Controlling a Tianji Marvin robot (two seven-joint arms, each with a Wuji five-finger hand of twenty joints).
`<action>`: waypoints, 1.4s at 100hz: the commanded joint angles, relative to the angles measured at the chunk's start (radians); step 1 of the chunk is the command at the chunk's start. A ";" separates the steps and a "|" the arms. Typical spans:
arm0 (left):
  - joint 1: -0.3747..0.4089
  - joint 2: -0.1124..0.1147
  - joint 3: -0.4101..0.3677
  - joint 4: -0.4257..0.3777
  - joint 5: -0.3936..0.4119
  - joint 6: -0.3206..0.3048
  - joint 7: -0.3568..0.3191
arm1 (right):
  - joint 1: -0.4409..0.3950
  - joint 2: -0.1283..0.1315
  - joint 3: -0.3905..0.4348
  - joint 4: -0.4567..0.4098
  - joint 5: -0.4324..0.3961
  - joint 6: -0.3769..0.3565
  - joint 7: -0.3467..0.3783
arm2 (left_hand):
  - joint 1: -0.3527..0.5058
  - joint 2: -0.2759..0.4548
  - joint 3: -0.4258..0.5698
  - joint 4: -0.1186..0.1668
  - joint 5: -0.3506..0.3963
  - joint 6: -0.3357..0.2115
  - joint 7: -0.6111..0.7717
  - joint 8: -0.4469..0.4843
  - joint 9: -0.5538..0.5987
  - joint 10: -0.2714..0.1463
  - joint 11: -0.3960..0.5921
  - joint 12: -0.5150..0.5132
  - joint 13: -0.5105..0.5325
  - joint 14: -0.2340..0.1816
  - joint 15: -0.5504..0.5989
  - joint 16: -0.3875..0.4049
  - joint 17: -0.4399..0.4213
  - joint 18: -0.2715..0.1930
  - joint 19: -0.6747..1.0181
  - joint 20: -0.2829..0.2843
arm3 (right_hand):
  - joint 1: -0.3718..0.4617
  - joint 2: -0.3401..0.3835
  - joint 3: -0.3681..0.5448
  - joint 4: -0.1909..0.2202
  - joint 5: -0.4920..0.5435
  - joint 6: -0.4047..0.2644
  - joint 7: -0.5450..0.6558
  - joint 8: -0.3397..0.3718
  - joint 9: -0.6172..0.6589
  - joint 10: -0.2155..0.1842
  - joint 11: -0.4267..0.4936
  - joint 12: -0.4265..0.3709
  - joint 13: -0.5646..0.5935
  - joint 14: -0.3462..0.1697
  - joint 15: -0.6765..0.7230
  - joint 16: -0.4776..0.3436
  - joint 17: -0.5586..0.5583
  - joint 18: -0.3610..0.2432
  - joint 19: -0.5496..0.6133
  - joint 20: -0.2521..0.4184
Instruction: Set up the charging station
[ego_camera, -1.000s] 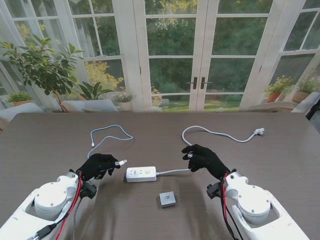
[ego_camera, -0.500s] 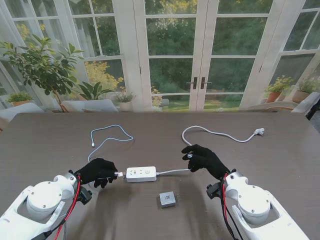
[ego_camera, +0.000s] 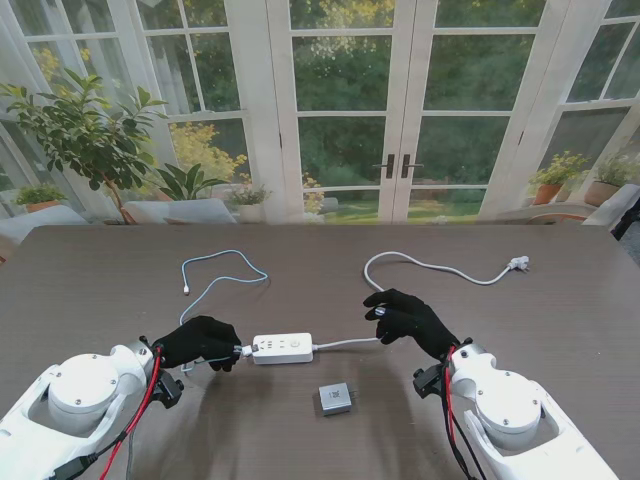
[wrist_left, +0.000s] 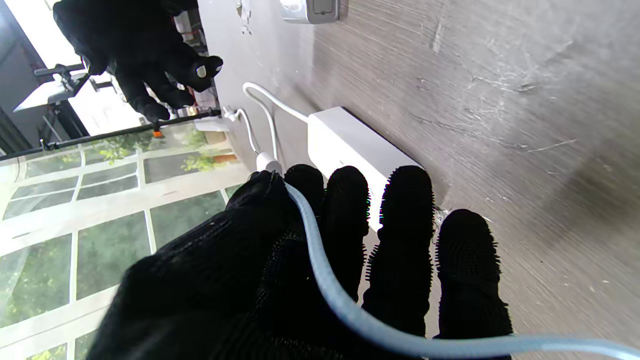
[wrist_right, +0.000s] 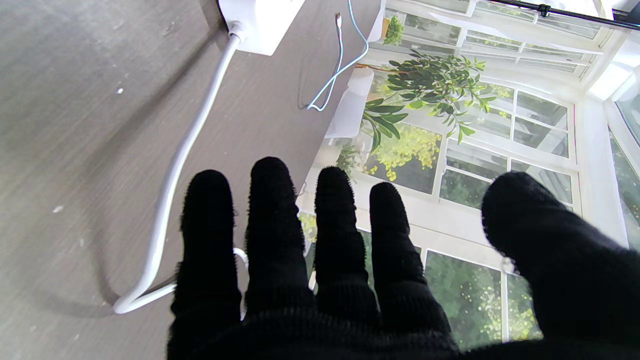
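- Since a second ago the left hand (ego_camera: 203, 342) has carried the pale blue cable (wrist_left: 320, 280) toward me, so its plug end now meets the left end of the white power strip (ego_camera: 282, 348).
- Its fingers (wrist_left: 407, 210) are curled together, pinching that cable.
- Right hand (ego_camera: 410, 316) hovers over the strip's white cord (wrist_right: 172, 175), fingers spread, holding nothing.
- A grey adapter (ego_camera: 335, 398) lies on the bench (ego_camera: 560, 320), nearer to me than the strip.

Dark grey wood-grain table (ego_camera: 90, 270); white-framed glazed French doors (ego_camera: 395, 110) at twelve o'clock; leafy potted plant (ego_camera: 85, 130) at ten o'clock; daylight.
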 joint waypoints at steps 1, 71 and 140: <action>0.004 -0.004 -0.001 -0.008 0.001 0.009 -0.007 | -0.005 -0.004 -0.003 -0.002 0.002 0.002 0.016 | 0.181 0.076 0.123 0.121 0.102 -0.147 0.116 0.097 0.057 -0.038 0.054 -0.004 0.044 0.004 0.047 0.025 0.018 -0.001 0.015 0.017 | -0.007 0.011 -0.006 0.021 -0.020 -0.004 -0.056 -0.001 0.013 0.001 -0.014 0.006 0.022 -0.001 0.013 -1.078 0.006 0.015 -0.024 0.014; -0.012 -0.014 0.043 0.012 0.058 -0.052 0.072 | -0.007 -0.003 -0.005 -0.002 0.008 0.000 0.021 | 0.221 0.069 0.172 0.178 0.263 -0.184 -0.095 -0.090 0.028 -0.038 -0.043 -0.226 0.412 -0.086 0.566 0.019 0.718 -0.120 0.717 -0.126 | -0.008 0.011 -0.004 0.021 -0.015 -0.003 -0.055 -0.002 0.013 0.004 -0.013 0.007 0.026 -0.001 0.015 -1.077 0.011 0.015 -0.023 0.016; -0.042 -0.025 0.089 0.066 0.134 -0.150 0.164 | -0.006 -0.003 -0.002 -0.001 0.014 0.005 0.027 | -0.410 -0.459 0.261 0.094 0.172 -0.139 -0.270 -0.106 0.248 -0.177 0.556 0.018 0.410 -0.208 1.101 -0.061 0.787 -0.538 0.890 0.375 | -0.007 0.010 -0.001 0.020 -0.013 0.001 -0.057 -0.002 0.013 0.007 -0.013 0.006 0.025 0.000 0.015 -1.077 0.009 0.017 -0.023 0.015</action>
